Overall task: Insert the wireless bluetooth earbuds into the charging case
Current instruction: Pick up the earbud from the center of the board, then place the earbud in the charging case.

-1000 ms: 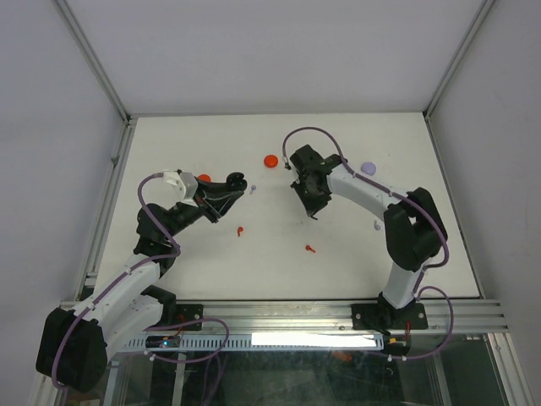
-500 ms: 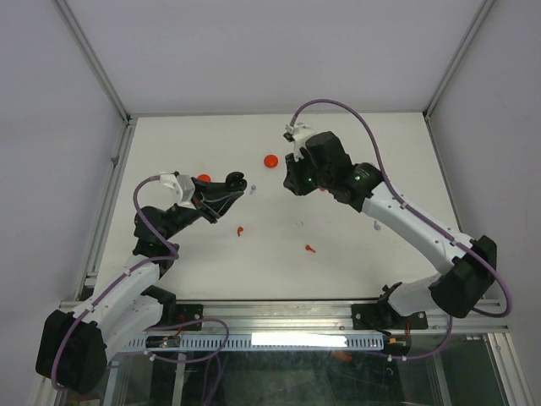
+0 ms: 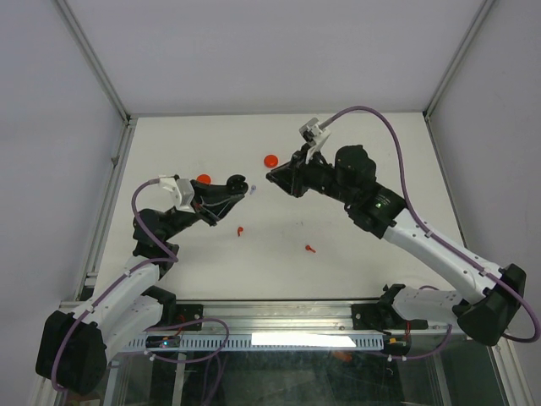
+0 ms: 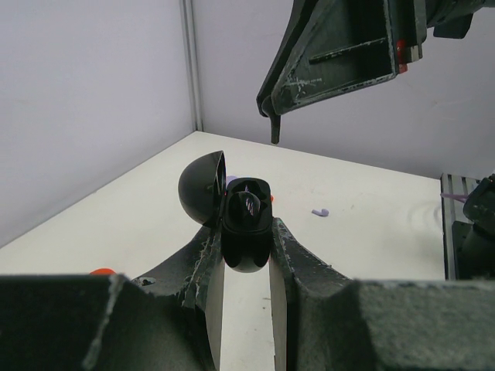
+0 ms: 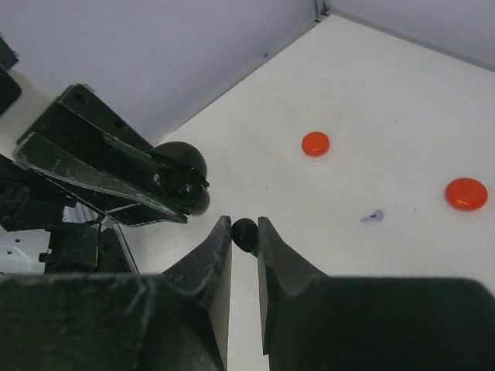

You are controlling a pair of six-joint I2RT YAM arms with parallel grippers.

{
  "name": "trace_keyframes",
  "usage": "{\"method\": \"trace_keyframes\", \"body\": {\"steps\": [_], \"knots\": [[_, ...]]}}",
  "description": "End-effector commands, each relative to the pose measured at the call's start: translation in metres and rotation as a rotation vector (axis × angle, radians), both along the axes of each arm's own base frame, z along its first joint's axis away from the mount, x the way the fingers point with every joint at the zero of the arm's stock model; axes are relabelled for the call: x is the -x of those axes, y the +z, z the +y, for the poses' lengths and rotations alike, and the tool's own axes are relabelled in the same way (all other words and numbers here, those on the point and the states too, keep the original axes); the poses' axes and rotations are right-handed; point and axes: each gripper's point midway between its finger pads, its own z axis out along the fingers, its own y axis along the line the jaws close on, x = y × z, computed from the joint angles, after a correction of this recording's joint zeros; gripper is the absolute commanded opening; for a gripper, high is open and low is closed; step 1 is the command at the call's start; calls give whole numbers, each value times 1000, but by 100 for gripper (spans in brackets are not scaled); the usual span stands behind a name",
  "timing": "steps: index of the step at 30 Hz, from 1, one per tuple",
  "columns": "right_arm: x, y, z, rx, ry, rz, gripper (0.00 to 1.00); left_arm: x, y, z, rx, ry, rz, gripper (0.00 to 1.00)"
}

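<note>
My left gripper point(image 3: 235, 189) is shut on the black charging case point(image 4: 246, 232) and holds it above the table, its lid point(image 4: 199, 185) open to the left. My right gripper point(image 3: 272, 176) is shut on a black earbud point(image 5: 244, 234) just right of the case point(image 5: 184, 182) and a little above it, not touching. Its fingertip point(image 4: 272, 124) hangs over the case in the left wrist view. Two red earbuds point(image 3: 240, 230) point(image 3: 310, 249) lie on the table. A lavender earbud point(image 5: 373, 216) lies near the case and also shows in the right wrist view.
Two red discs point(image 3: 270, 159) point(image 3: 204, 179) lie on the white table behind the grippers; they also show in the right wrist view point(image 5: 315, 143) point(image 5: 466, 193). Grey walls and a metal frame edge the table.
My right arm has stretched out and swung left, bringing its gripper with the black earbud close to the case. My left arm has barely moved.
</note>
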Motion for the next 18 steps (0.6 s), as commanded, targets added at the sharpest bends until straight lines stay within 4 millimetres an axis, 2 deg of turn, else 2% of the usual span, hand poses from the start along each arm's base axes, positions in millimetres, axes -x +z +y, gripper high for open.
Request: {"method": "trace_keyframes", "body": {"steps": [1,7,18], "knots": [[21,61,13,-218,111,-117,13,12,16,0,15,-30,-92,0],[38,74,25,-318,198,-134,13,14,17,0,18,-37,-98,0],[48,66,51,-341,286,-88,13,17,20,0,29,-50,-104,0]]}}
